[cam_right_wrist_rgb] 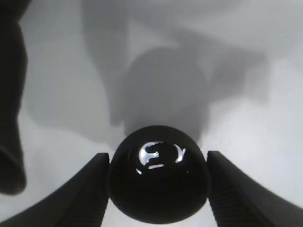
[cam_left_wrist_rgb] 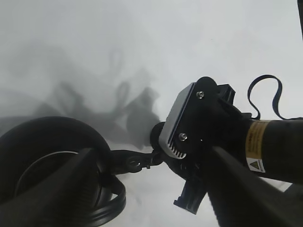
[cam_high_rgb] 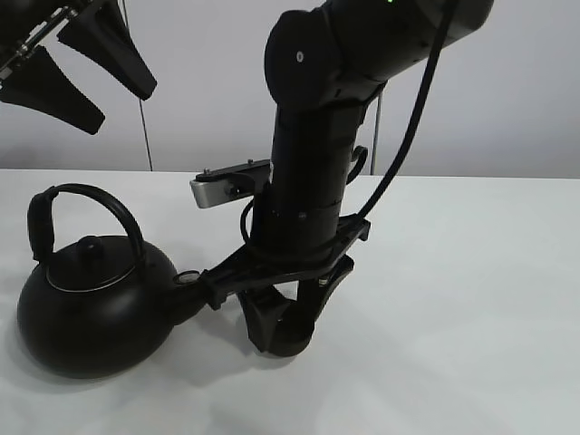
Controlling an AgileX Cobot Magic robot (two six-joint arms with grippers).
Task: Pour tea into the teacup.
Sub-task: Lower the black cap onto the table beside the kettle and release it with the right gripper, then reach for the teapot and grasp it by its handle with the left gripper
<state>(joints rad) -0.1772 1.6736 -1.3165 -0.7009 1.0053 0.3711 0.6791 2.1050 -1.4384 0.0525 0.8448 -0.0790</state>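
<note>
Steadiness counts: on the white bench [cam_high_rgb: 471, 317], the big round black kettle [cam_high_rgb: 91, 317] wants its arched handle [cam_high_rgb: 109, 204] taken squarely by the open left hand [cam_high_rgb: 120, 107] above, while the right hand [cam_high_rgb: 285, 331] clamps the small black bowl-shaped teacup [cam_right_wrist_rgb: 158, 187] just beside it.

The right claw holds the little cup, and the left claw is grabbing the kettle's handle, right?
Not quite. The left claw hangs open in the air above the kettle, touching nothing, as the exterior high view shows. The right claw does hold the teacup.
</note>
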